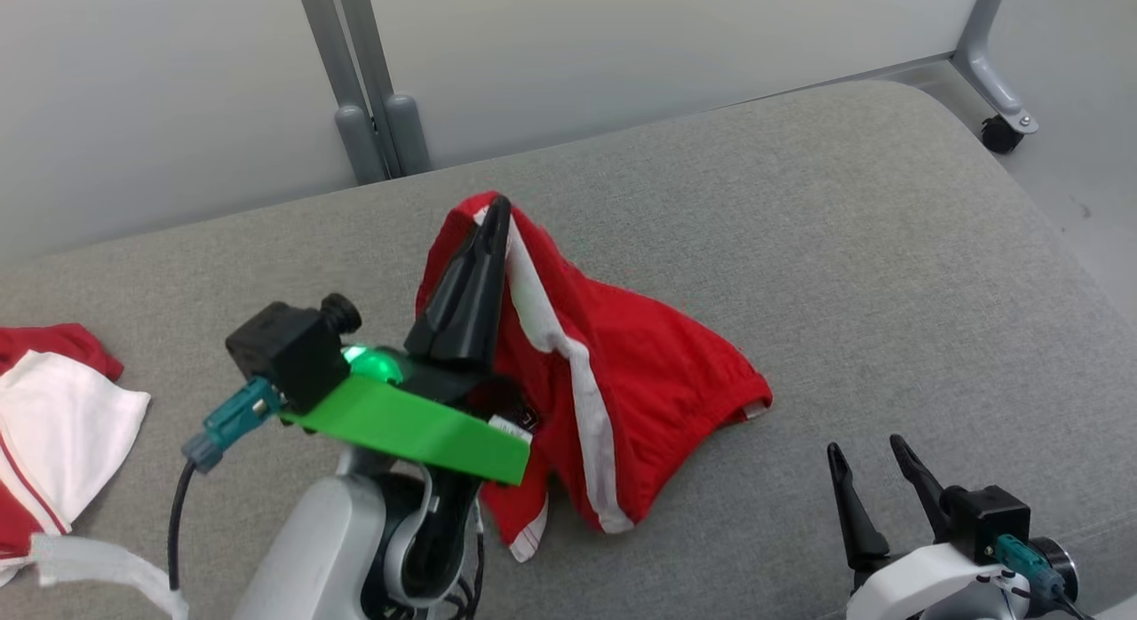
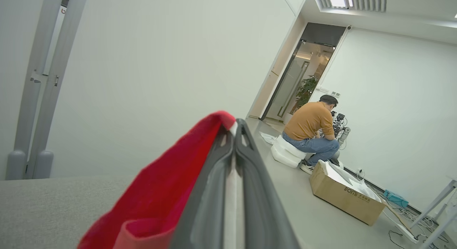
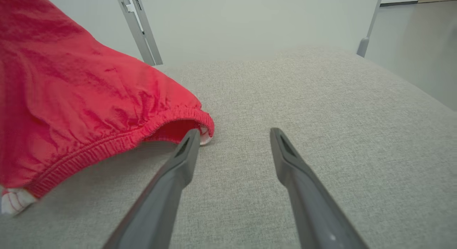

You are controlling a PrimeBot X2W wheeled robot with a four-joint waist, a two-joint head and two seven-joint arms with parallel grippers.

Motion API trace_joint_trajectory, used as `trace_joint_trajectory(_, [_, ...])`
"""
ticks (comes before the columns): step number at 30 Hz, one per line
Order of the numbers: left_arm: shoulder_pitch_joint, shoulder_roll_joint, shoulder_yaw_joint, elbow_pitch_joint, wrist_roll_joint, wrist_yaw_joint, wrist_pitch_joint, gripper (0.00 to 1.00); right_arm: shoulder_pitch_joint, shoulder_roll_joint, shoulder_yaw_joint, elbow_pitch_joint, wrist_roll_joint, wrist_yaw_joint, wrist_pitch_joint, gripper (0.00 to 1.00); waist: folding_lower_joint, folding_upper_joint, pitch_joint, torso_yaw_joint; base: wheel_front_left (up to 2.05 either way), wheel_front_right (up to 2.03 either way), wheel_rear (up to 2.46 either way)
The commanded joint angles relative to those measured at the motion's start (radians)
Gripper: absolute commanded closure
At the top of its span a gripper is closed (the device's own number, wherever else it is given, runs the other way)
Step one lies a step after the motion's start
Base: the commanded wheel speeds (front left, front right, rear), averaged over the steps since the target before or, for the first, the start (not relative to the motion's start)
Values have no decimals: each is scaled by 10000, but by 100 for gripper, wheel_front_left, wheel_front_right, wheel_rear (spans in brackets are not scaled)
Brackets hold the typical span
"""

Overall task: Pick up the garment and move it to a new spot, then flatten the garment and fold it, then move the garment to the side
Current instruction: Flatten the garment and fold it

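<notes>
Progress: pick-up only begun, by the look of it — left gripper [image 1: 497, 210] was clamped on a raised fold of the red garment [image 1: 640, 371], the rest draped on the grey cushion [image 1: 844, 247]; moving, flattening, folding and setting aside remained | Right gripper [image 1: 864, 444]: spread wide, empty, near the hem | Hidden: garment's near edge behind the left arm — overall shape unclear

The worktop [image 1: 844, 211] is a broad pad covered in grey woven fabric, with a rounded far-right corner. A red garment [image 1: 648, 371] with white side stripes lies near its middle. Its elastic hem and lower edges rest on the fabric, while its far end rises in a peak off the surface. At the left edge, well apart from it, lies a second garment [image 1: 53, 425], red and white, rumpled. A white strip [image 1: 98, 562] is on the left arm's cable.
</notes>
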Motion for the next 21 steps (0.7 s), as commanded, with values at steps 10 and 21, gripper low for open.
trace_joint_trajectory(10, [3655, 804, 62, -1906, -1040, 758, 514, 100, 415, -58, -364, 35, -31, -10, -10, 0, 0, 0, -71, 521, 0, 0, 0])
trace_joint_trajectory(21, [6187, 1404, 800, -264, -1661, 1354, 293, 100, 286, -166, -270, 93, -14, -10, -8, 0, 0, 0, -179, 1123, 0, 0, 0])
